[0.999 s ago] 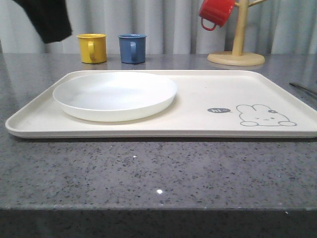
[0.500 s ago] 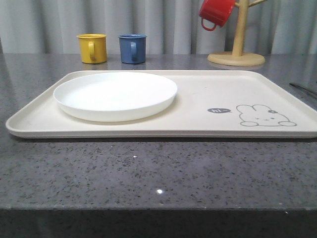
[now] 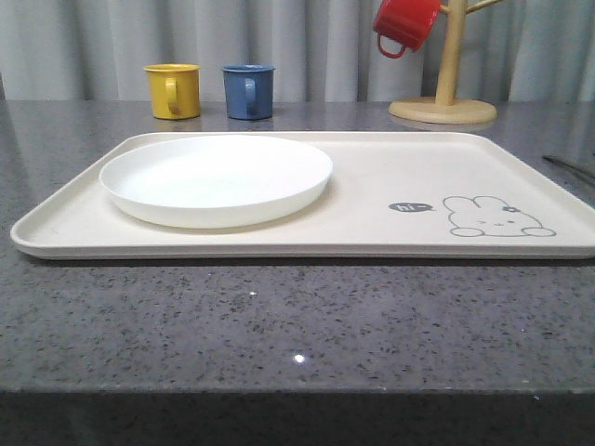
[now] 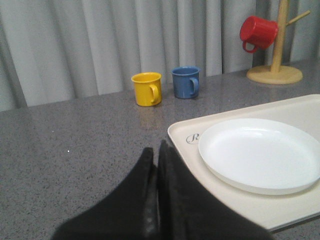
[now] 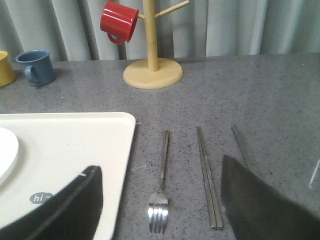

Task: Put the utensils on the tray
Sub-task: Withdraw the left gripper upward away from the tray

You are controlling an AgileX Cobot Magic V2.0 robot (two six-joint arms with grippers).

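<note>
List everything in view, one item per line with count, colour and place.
tray: one, cream, on the grey table, rabbit drawing on it
plate: one, white, on the tray's left part
fork: one, steel, on the table just right of the tray
chopsticks: one pair, steel, right of the fork
third utensil handle: one, steel, right of the chopsticks, near end hidden by a finger
yellow mug: one, behind the tray
blue mug: one, beside the yellow mug
red mug: one, hanging on the stand
mug stand: one, wooden, back right
left gripper: black, closed, empty
right gripper: black, open, above the fork
</note>
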